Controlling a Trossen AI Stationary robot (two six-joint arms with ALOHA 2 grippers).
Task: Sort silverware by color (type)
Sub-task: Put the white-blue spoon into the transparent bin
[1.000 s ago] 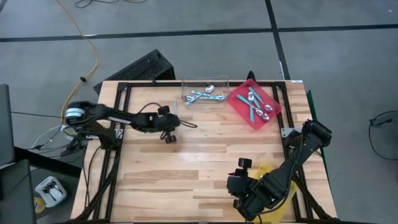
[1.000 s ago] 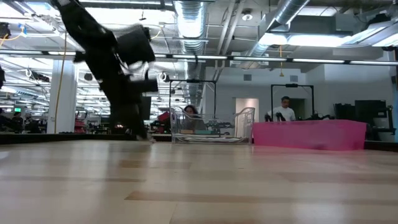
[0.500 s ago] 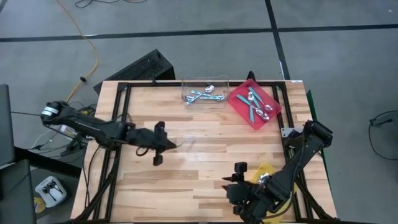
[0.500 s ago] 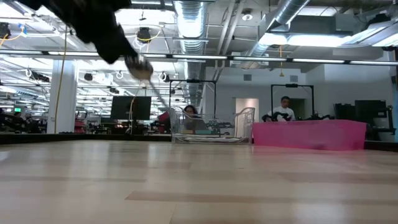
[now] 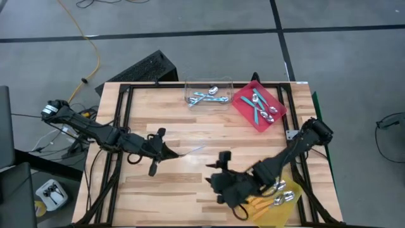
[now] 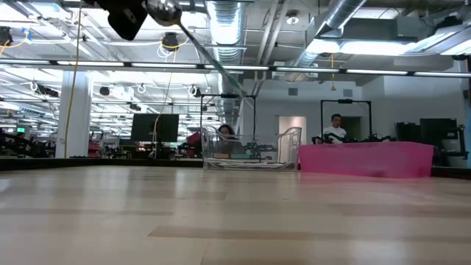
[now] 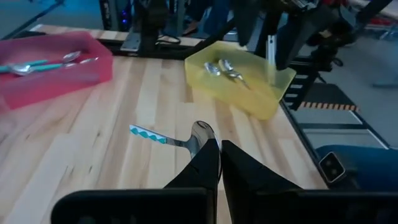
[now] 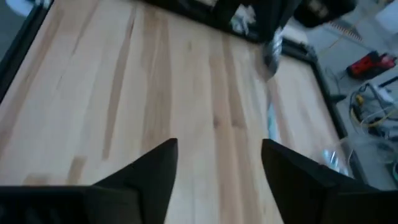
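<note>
1. Jaws: left gripper [image 7: 219, 163] is clamping a teal-patterned spoon [image 7: 171, 138] above mid-table [image 5: 190, 136]; right gripper [image 8: 219, 163] is gaping, holding nothing.
2. Trays: yellow tray [image 7: 273, 87], red tray [image 5: 243, 111] and clear tray [image 5: 207, 96] are already holding spoons.
3. Remaining: only the carried spoon is awaiting placement.

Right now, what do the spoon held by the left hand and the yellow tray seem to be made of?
The spoon, pinched by its bowl in the shut left hand, looks like polished metal at the bowl, which glints, with a thin handle, probably plastic, patterned light blue and white. The yellow tray looks like translucent plastic: its walls glow and spoons show inside.
</note>
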